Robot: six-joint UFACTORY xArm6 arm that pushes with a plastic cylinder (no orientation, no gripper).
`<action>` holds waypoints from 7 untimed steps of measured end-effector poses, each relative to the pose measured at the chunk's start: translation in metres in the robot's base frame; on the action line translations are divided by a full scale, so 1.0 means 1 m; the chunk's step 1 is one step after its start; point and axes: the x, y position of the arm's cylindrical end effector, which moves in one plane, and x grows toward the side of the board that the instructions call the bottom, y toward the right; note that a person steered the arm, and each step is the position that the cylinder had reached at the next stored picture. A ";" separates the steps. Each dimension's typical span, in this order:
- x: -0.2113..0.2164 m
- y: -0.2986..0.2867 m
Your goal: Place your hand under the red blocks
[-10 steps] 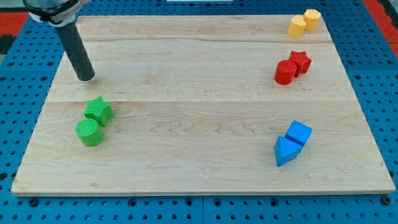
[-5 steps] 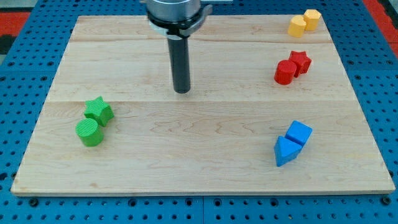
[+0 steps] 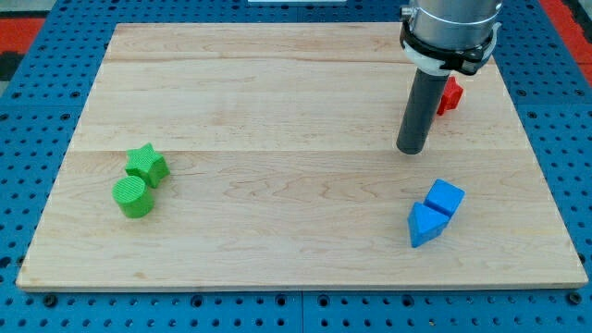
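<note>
My dark rod comes down from the view's top right, and my tip [image 3: 411,148] rests on the wooden board [image 3: 277,213]. A red star block [image 3: 450,95] peeks out from behind the rod, just up and right of my tip. The red cylinder block is hidden behind the rod. My tip sits a little below and to the left of the red pair.
A blue cube [image 3: 445,198] and a blue triangular block [image 3: 423,225] lie together below my tip at the right. A green star [image 3: 146,164] and a green cylinder [image 3: 133,197] lie together at the left. The arm hides the board's top right corner.
My tip has swept from the board's upper left across the middle to the right, ending just below the red blocks. The arm now covers the red cylinder and the yellow blocks. No block moved.
</note>
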 end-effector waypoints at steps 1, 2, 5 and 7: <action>0.000 0.000; 0.000 0.000; 0.000 0.002; -0.013 0.086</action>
